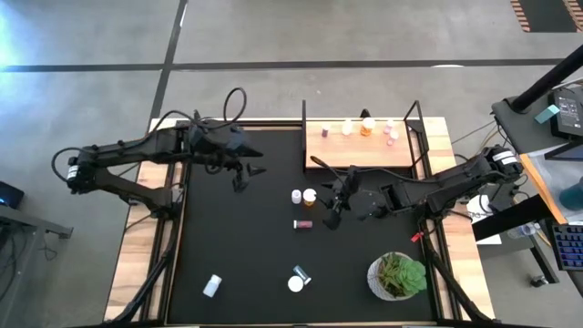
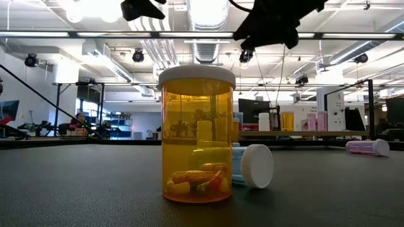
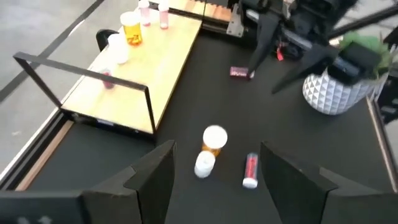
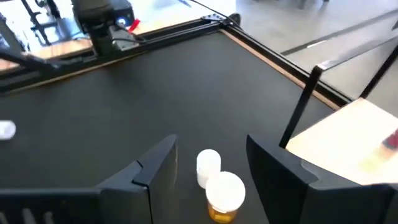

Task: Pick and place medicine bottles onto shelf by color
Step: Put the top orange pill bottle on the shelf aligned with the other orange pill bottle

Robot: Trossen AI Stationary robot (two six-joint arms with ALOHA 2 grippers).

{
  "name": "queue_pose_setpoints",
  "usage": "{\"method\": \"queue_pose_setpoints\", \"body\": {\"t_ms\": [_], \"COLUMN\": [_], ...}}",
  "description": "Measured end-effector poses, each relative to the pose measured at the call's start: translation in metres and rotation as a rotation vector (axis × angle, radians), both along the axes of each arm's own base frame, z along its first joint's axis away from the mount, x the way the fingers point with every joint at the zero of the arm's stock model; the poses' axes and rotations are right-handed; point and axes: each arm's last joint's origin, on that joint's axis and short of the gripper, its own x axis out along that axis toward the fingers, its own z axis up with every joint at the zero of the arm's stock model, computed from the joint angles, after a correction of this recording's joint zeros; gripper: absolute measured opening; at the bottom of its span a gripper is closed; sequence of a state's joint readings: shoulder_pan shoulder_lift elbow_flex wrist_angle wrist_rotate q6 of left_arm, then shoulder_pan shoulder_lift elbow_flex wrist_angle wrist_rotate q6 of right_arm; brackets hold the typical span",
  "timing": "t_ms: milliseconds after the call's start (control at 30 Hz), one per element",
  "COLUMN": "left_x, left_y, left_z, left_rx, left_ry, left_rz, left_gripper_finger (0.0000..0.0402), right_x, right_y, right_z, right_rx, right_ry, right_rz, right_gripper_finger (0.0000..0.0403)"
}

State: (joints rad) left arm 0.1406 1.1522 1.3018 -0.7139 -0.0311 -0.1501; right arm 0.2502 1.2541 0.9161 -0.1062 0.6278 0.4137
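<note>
Both arms are dark, nearly black, built from slim tubular links joined by chunkier rounded joints. Black cables loop loosely above the left arm's wrist and trail along the right arm. The right arm shows a small red mark near its base. The left claw (image 3: pixel 214 177) and the right claw (image 4: pixel 208 174) each end in two flat, matte black, wedge-shaped fingers.

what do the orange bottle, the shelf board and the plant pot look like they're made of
Orange bottle: likely translucent amber plastic, glossy; the capsules inside show through, and the ribbed cap looks like matte white plastic.
Shelf board: pale wood or wood laminate, smooth; faint grain shows, with thin black posts that seem to be metal.
Plant pot: white and faceted, possibly ceramic or moulded plastic; it cannot be told apart.
</note>
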Motion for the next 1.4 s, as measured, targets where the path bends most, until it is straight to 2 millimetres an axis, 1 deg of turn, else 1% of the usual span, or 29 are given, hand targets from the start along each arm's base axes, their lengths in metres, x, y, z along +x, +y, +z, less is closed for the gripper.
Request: {"method": "queue_pose_setpoints", "body": {"t_ms": [133, 200, 267, 400, 533, 633, 733, 867, 967, 1033, 1100, 1167, 1233, 1300, 1400], "left_x": [-0.008, -0.011, -0.013, -0.015, -0.017, -0.021, -0.024, -0.027, -0.029, -0.029, -0.028, -0.028, -0.028, -0.028, -0.028], "left_y": [-0.001, -0.002, -0.002, -0.002, -0.002, -0.003, -0.003, -0.004, -0.004, -0.004, -0.004, -0.004, -0.004, -0.004, -0.005], "left_z": [-0.006, -0.015, -0.025, -0.044, -0.061, -0.074, -0.089, -0.100, -0.103, -0.102, -0.101, -0.099, -0.098, -0.099, -0.099], "left_rx": [0.027, 0.033, 0.030, 0.035, 0.050, 0.056, 0.041, -0.004, -0.018, -0.016, -0.017, -0.013, -0.013, -0.015, -0.017], "left_ry": [0.050, 0.074, 0.093, 0.061, -0.039, -0.114, -0.142, -0.187, -0.207, -0.212, -0.223, -0.245, -0.248, -0.245, -0.244], "left_rz": [-0.022, -0.029, -0.030, -0.029, -0.027, -0.024, -0.014, 0.012, 0.021, 0.020, 0.021, 0.020, 0.020, 0.022, 0.017], "left_gripper_finger": [0.0215, 0.0215, 0.0215, 0.0215, 0.0215, 0.0215, 0.0215, 0.0215, 0.0215, 0.0215, 0.0215, 0.0215, 0.0215, 0.0215, 0.0215], "right_x": [-0.005, -0.008, -0.012, -0.012, -0.008, -0.006, -0.005, -0.006, -0.007, -0.006, -0.006, -0.007, -0.008, -0.008, -0.006], "right_y": [-0.009, -0.018, -0.026, -0.037, -0.040, -0.040, -0.040, -0.041, -0.042, -0.041, -0.040, -0.039, -0.039, -0.041, -0.043], "right_z": [0.002, 0.000, -0.005, -0.013, -0.017, -0.014, -0.012, -0.011, -0.014, -0.015, -0.018, -0.020, -0.023, -0.023, -0.024], "right_rx": [0.128, 0.223, 0.300, 0.419, 0.399, 0.357, 0.313, 0.314, 0.327, 0.286, 0.199, 0.110, 0.063, 0.038, 0.029], "right_ry": [-0.049, -0.062, -0.040, 0.010, 0.044, 0.063, 0.083, 0.103, 0.153, 0.213, 0.291, 0.350, 0.384, 0.393, 0.391], "right_rz": [-0.126, -0.217, -0.286, -0.325, -0.318, -0.287, -0.254, -0.241, -0.190, -0.097, 0.035, 0.137, 0.192, 0.208, 0.296], "right_gripper_finger": [0.0183, 0.0183, 0.0183, 0.0183, 0.0183, 0.0183, 0.0185, 0.0207, 0.0231, 0.0245, 0.0255, 0.0259, 0.0259, 0.0257, 0.0253]}}
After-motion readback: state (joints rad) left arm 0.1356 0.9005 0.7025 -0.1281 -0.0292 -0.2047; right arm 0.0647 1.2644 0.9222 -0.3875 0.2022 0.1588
